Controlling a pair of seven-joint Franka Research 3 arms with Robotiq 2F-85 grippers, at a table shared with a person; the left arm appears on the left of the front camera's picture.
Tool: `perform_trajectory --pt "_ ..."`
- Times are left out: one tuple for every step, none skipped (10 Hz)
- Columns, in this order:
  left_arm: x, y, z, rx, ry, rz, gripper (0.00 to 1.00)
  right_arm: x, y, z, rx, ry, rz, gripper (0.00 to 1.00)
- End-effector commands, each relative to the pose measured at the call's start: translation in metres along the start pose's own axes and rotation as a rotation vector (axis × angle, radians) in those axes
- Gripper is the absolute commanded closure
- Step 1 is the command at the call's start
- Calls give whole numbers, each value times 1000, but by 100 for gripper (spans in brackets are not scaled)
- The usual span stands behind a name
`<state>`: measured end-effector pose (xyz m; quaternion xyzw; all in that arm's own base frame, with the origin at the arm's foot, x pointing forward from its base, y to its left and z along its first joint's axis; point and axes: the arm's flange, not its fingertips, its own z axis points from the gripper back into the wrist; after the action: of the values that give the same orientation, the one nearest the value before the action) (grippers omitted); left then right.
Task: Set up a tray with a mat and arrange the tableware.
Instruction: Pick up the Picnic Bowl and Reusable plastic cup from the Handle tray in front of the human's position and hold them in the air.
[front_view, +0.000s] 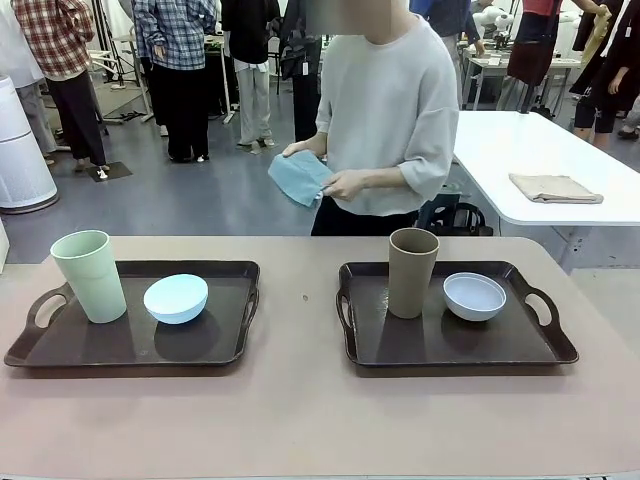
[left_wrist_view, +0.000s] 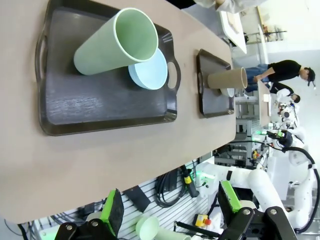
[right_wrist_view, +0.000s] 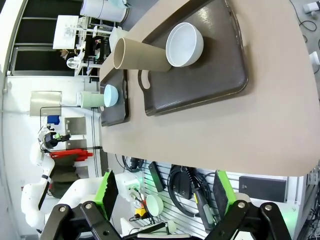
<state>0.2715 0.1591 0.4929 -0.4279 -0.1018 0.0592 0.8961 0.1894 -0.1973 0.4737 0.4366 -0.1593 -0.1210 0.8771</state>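
Mat not yet laid: left hand (left_wrist_view: 170, 200) and right hand (right_wrist_view: 165, 187) hover, fingers apart; the person's folded blue cloth mat (front_view: 298, 178) likely needs a dark tray (front_view: 100, 345) emptied first.

Beyond my beige table (front_view: 300, 420) the floor (front_view: 200, 200) is smooth grey. To my right stands a white table (front_view: 520, 150) with a folded beige cloth (front_view: 555, 188) lying on it. At the far left sits a white cylindrical appliance (front_view: 18, 150). Several people (front_view: 175, 70) stand well back across the room, under even indoor light
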Motion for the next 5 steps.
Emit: perform_trajectory --pt "-1 1 -1 -10 -7 -5 0 1 -1 -2 27 -6 16 0" --pt "-1 1 -1 -10 -7 -5 0 1 -1 -2 27 -6 16 0" --pt "-1 1 -1 -10 -7 -5 0 1 -1 -2 27 -6 16 0" --pt "-1 1 -1 -10 -7 -5 0 1 -1 -2 27 -6 16 0" --pt "-1 1 -1 -10 -7 -5 0 1 -1 -2 27 -6 16 0"
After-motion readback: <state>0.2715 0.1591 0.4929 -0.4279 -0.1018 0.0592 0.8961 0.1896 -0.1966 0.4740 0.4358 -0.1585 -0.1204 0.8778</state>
